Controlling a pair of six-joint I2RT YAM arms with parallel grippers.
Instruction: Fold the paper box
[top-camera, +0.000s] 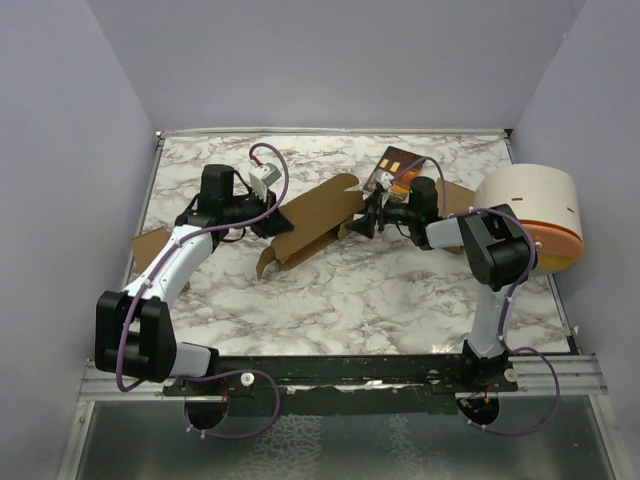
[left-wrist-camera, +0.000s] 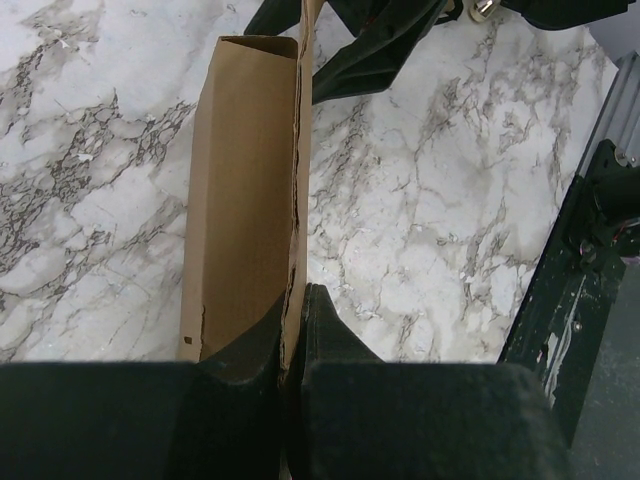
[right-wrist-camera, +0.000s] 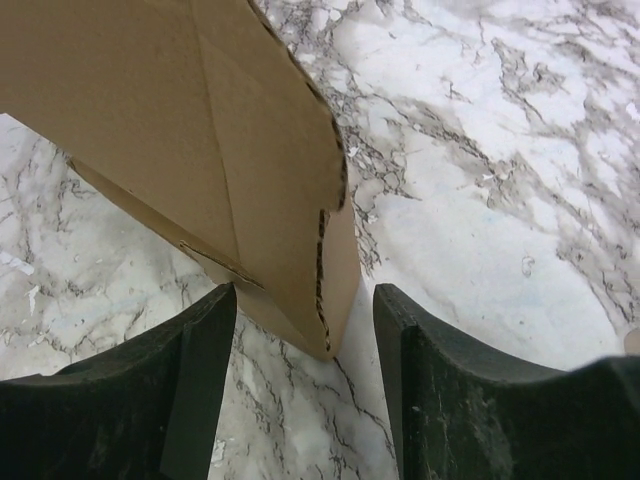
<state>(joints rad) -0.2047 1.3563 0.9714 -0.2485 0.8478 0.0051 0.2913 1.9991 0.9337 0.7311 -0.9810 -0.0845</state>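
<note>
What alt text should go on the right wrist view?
The right gripper stands open, its two dark jaws at the bottom of the frame, with a corner of the tan paper box hanging down into the gap between them, not clamped. Behind is the white, grey-veined marble table.

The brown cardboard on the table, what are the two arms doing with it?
The two arms are folding the paper box, which lies half-formed on the marble table. The left gripper is shut on the edge of one panel at its end. The right gripper is open at the other end, with a flap between its jaws, not clamped.
</note>
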